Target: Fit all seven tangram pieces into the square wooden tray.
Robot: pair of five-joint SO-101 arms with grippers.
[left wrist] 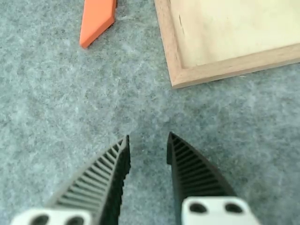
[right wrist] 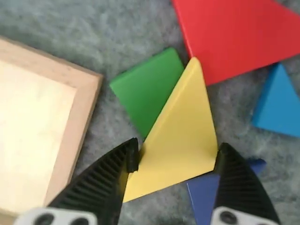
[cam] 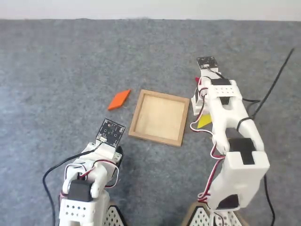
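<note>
High view: wooden tray point(cam: 135, 113) sits mid-table, orange piece point(cam: 119, 99) just left of it. Left wrist view: left gripper point(left wrist: 147, 137) hangs released over carpet point(left wrist: 61, 108) near the tray's corner. Right wrist view: right gripper point(right wrist: 178, 147) is grasping the yellow triangle point(right wrist: 183, 117), right of the tray.

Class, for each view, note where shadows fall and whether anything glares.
High view: even light, no glare, soft shadow under the arms. Left wrist view: the left end effector casts hardly any shadow on the mat. Right wrist view: the tray is brightest; the yellow triangle shades the green piece's edge.
</note>
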